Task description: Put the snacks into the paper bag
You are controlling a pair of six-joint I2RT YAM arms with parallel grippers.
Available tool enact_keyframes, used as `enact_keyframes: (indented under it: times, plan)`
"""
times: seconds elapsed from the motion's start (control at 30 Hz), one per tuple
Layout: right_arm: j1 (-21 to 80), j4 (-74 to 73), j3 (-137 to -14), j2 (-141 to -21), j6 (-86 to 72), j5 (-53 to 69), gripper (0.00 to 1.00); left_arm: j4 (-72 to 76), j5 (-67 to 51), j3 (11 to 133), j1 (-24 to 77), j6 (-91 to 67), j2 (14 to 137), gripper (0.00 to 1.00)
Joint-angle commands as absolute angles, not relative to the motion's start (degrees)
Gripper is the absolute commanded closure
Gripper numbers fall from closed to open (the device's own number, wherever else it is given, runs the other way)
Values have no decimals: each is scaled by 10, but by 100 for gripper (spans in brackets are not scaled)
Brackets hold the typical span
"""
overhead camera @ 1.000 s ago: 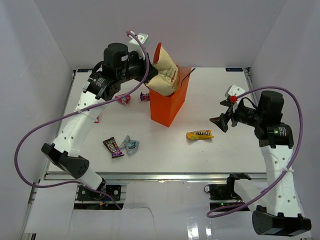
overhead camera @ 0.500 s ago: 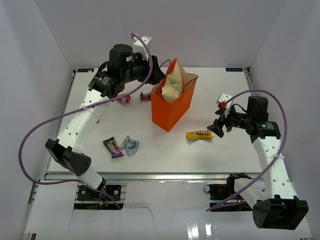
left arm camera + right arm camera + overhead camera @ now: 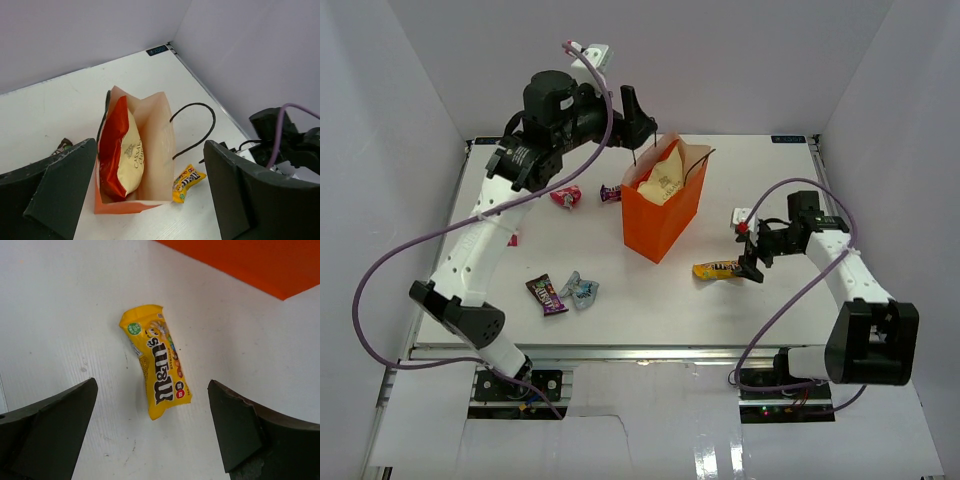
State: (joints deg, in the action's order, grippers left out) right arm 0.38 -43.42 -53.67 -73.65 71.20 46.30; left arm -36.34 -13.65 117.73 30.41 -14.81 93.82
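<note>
Orange paper bag [image 3: 663,212] stands upright at centre of the overhead view, mouth open, one black cord handle leaning to its right side, the other upright at its left rim. Red-and-cream chip bag [image 3: 122,152] is inside it, standing on edge against the left wall in the left wrist view.

Left gripper [image 3: 638,122] hangs above the bag's upper-left rim, jaws spread wide, nothing between them; the bag mouth shows between its fingers [image 3: 55,192] in the wrist view.

Right gripper [image 3: 752,262] is low at right-centre of the overhead view, jaws wide apart, empty. Yellow candy packet [image 3: 156,367] lies flat on the white table [image 3: 760,180] between its fingers [image 3: 47,432], not touched. In the overhead view the packet sits just right of the bag's base.

Loose on the table: purple-brown packet [image 3: 547,295] and clear-blue wrapper [image 3: 580,289] side by side at lower left of the bag; pink-red packet [image 3: 566,196] and a small dark packet [image 3: 610,192] at upper left of it.
</note>
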Motion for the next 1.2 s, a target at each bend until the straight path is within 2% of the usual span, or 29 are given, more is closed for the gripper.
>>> enact_keyframes:
  times: [0.0, 0.13, 0.17, 0.27, 0.37, 0.4, 0.5, 0.77, 0.87, 0.97, 1.13, 1.17]
  plan:
    - [21, -469, -558, -800, 820, 440, 5, -340, -64, 1138, 302, -165, 836, 2]
    - [62, -456, -566, -849, 819, 404, 9, -309, 37, 933, 301, -213, 683, 2]
    - [85, -423, -553, -859, 810, 377, 10, -304, 52, 841, 301, -246, 620, 2]
    - [119, -330, -531, -881, 725, 311, 4, -324, 104, 687, 301, -347, 519, 2]
    - [126, -283, -527, -905, 672, 267, 0, -355, 124, 598, 300, -430, 462, 2]
    - [127, -262, -525, -910, 664, 255, 6, -366, 130, 549, 300, -473, 434, 3]
    - [127, -234, -516, -925, 650, 220, 14, -374, 146, 481, 300, -525, 399, 4]
    - [127, -229, -456, -881, 639, 250, 50, -390, 166, 441, 300, -620, 457, 5]
    - [127, -257, -432, -833, 653, 292, 59, -392, 161, 440, 300, -640, 496, 8]
    - [128, -319, -432, -773, 673, 340, 66, -393, 154, 443, 300, -649, 525, 11]
    - [128, -459, -502, -645, 744, 451, 67, -393, 143, 432, 300, -677, 539, 12]
    - [130, -481, -553, -633, 738, 466, 67, -392, 142, 424, 299, -683, 539, 12]
